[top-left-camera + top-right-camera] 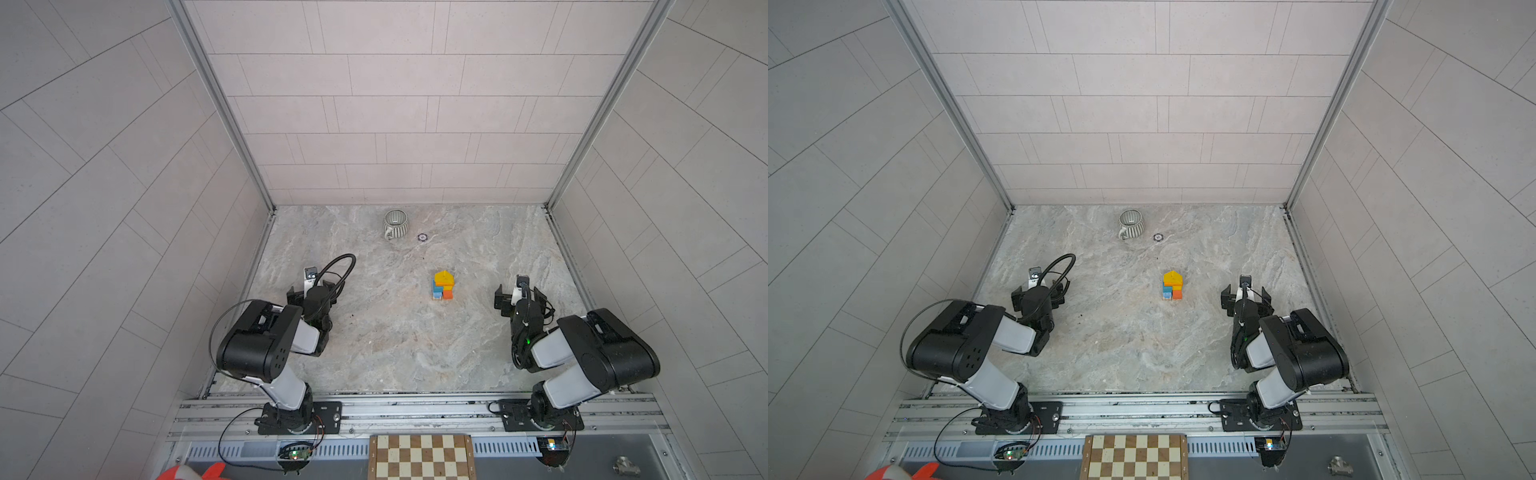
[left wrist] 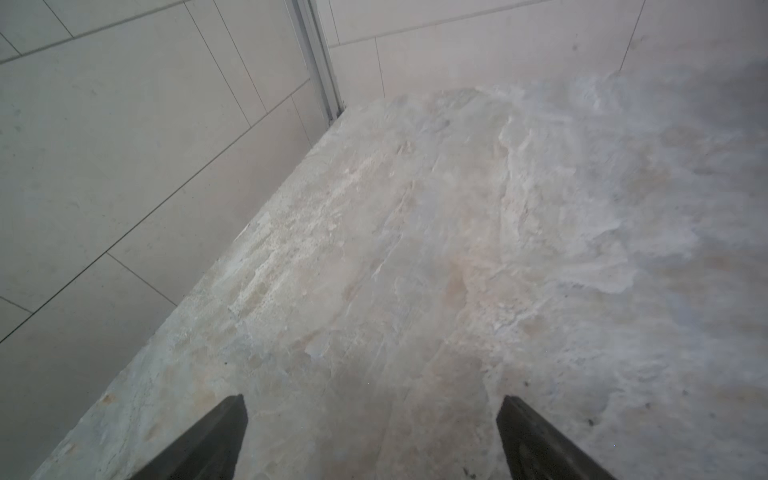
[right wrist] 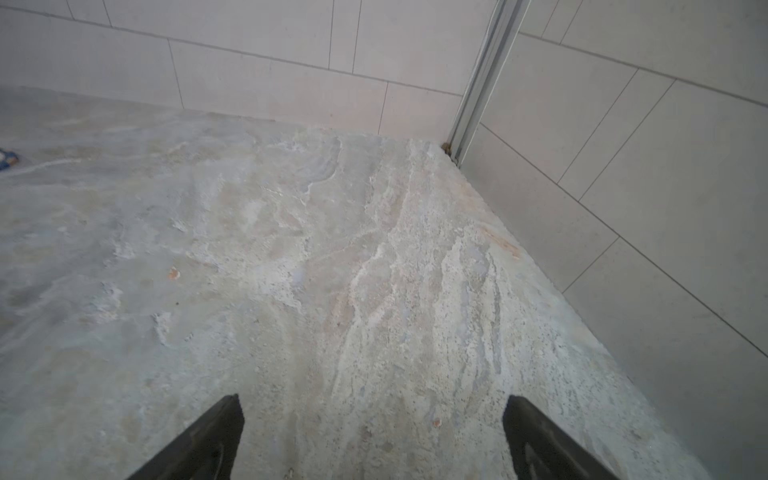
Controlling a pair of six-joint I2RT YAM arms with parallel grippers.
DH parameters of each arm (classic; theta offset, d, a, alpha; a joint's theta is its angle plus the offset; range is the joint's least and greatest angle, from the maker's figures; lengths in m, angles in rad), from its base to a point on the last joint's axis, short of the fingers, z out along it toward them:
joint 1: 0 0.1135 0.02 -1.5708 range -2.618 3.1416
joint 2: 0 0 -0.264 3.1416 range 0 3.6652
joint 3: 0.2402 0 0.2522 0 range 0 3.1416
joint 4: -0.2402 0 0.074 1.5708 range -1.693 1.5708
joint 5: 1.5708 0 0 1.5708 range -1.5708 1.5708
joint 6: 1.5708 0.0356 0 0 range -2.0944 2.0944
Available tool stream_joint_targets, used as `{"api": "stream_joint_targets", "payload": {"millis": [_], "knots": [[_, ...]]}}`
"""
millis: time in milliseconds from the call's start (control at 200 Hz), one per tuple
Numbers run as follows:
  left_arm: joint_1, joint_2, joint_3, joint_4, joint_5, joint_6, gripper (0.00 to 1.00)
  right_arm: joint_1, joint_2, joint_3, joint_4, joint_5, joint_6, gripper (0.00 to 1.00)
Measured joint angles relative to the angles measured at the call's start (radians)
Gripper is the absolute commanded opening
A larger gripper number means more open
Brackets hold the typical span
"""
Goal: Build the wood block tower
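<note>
Marble-patterned stone in grey and beige covered the desk (image 1: pixel 395 345), enclosed by pale tiled walls on 3 sides. The wood block tower (image 1: pixel 443 286) (image 1: pixel 1172 286) stood upright on the desk, right of centre and about mid-depth. It had a yellow piece on top, blue blocks on its left side, an orange-red block on its right side and a strip of natural wood at its base. Nothing touched it.

The left tool (image 1: pixel 311 293) (image 2: pixel 372 405) sat low near the left wall, jaws spread wide and holding nothing; the left wrist view showed only bare desk between its 2 dark fingertips (image 2: pixel 226 419). The right tool (image 1: pixel 521 297) (image 3: pixel 374 405) sat near the right wall, likewise spread wide and empty, with bare desk between its fingertips. Both tools were well apart from the tower, which stood closer to the right one.

A grey ribbed cup (image 1: pixel 395 224) stood near the far wall with a small round item (image 1: pixel 422 237) just right of it. A chessboard (image 1: pixel 422 457) lay beyond the near rail.
</note>
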Motion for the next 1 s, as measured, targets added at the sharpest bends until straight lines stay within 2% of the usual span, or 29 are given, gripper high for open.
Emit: {"api": "stream_joint_targets", "payload": {"millis": [145,270,345,520,1001], "knots": [[0.034,-0.013,0.101,-0.050,0.031,-0.011,1.00,0.000,0.087,0.080,0.053,0.003,-0.033,1.00],[0.061,-0.025,0.123,-0.067,0.053,-0.025,1.00,-0.035,0.041,0.248,-0.221,-0.026,-0.013,0.99],[0.065,-0.025,0.122,-0.087,0.058,-0.027,1.00,-0.087,0.008,0.304,-0.286,-0.073,0.003,0.99],[0.064,-0.025,0.122,-0.093,0.069,-0.028,1.00,-0.107,0.016,0.264,-0.315,-0.123,0.006,0.99],[0.064,-0.025,0.122,-0.095,0.073,-0.028,1.00,-0.094,0.032,0.250,-0.313,-0.164,-0.009,0.99]]}}
